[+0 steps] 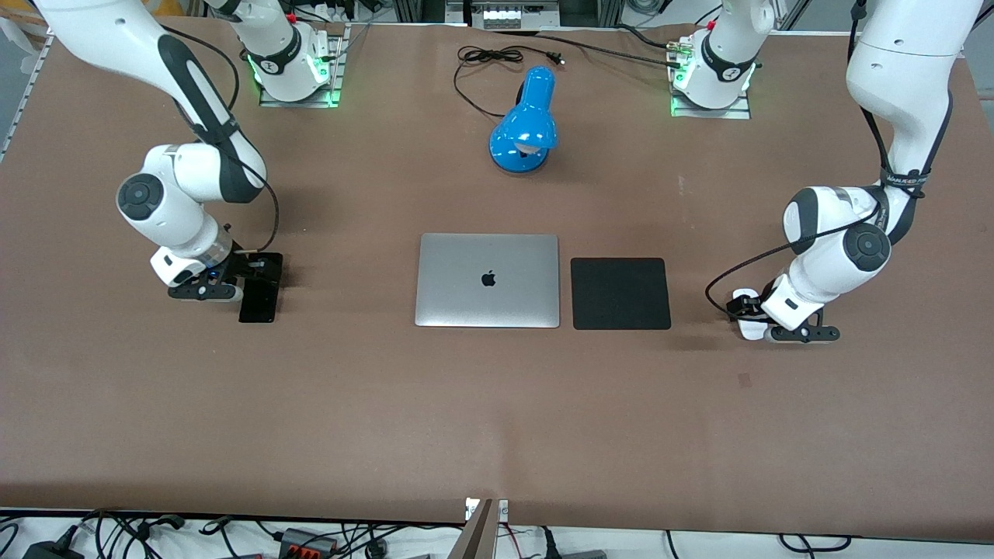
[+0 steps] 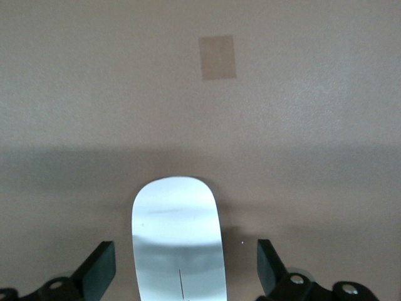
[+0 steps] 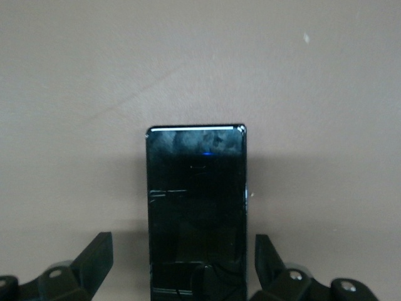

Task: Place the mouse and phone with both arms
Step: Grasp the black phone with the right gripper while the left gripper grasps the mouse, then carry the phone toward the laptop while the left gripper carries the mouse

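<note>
Two arms reach down over the brown table (image 1: 497, 419), one at each end. From the front camera, the right gripper (image 1: 247, 289) sits low over the phone (image 1: 258, 304), which lies flat on the table toward the right arm's end, at about nine o'clock from the closed silver laptop (image 1: 488, 280). The left gripper (image 1: 747, 318) is down at the mouse (image 1: 747, 326), of which only a white sliver shows under the black fingers; it lies toward the left arm's end, at about three o'clock from the black mouse pad (image 1: 620, 293). The pad lies just beside the laptop, on the side toward the left arm. At twelve o'clock from the laptop stands a blue desk lamp (image 1: 524, 124), its black cord (image 1: 497, 58) looping toward the bases.

From the left wrist camera, the mouse (image 2: 178, 238) rests on the table between the two fingers (image 2: 100, 268), which are spread wide with a clear gap to the mouse on each side, so they have hold of nothing. A small tan patch (image 2: 217, 57) marks the table ahead of the mouse.

From the right wrist camera, the phone (image 3: 196, 210) lies face up between the spread fingers (image 3: 95, 258). Bare table shows between each finger and the phone's edges, so it seems ungripped.
</note>
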{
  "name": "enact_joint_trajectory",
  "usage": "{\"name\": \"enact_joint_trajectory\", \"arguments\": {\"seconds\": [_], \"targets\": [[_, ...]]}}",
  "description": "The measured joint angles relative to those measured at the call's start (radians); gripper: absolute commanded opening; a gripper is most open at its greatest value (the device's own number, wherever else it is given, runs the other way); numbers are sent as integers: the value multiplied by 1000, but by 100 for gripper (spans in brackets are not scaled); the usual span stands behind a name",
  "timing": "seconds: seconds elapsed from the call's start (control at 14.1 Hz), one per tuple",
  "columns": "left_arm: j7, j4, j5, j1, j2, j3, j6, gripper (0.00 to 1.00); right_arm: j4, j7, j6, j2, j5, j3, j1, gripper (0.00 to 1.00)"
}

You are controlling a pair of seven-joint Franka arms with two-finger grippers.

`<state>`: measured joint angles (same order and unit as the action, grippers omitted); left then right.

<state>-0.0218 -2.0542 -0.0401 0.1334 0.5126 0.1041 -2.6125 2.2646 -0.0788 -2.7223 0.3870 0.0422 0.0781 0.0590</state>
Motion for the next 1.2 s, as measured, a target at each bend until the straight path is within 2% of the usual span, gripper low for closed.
{"name": "enact_joint_trajectory", "arguments": {"seconds": [0.14, 0.21, 0.28, 0.35, 0.43, 0.57, 0.78, 0.92, 0.99, 1.06, 1.13, 1.2], "targets": [[0, -1, 0, 2, 12, 0, -2, 95, 0, -7, -2, 21, 0, 0, 0, 100], [0, -1, 0, 6, 20, 0, -17, 89, 2, -10, -2, 26, 0, -1, 1, 100], [0, -1, 0, 10, 29, 0, -41, 66, 5, -15, -2, 27, 0, -2, 1, 100], [1, -1, 0, 13, 38, -1, -65, 51, 8, -34, -2, 27, 0, -2, 2, 100], [1, -1, 0, 15, 46, -1, -80, 41, 9, -57, -2, 27, 0, -2, 2, 100], [1, -1, 0, 15, 51, 0, -85, 36, 11, -82, -2, 27, 0, -2, 1, 100], [1, 7, 0, 16, 46, 0, -89, 37, 18, -82, -1, 36, 0, -2, 1, 100], [1, 32, 0, 16, 25, 2, -28, 37, 19, -77, -1, 44, 0, -2, 1, 100], [2, 66, 0, 15, 4, 5, 58, 37, 20, -71, -1, 45, 0, -2, 1, 74], [2, 114, 0, 13, -21, 11, 166, 37, 20, -59, -1, 45, 1, -2, 1, 41], [3, 170, 0, 7, -49, 20, 280, 37, 19, -41, -1, 43, 1, -3, 1, 18], [3, 227, 0, -9, -74, 29, 389, 37, 19, -24, 0, 39, 1, -4, 1, 1]]}}
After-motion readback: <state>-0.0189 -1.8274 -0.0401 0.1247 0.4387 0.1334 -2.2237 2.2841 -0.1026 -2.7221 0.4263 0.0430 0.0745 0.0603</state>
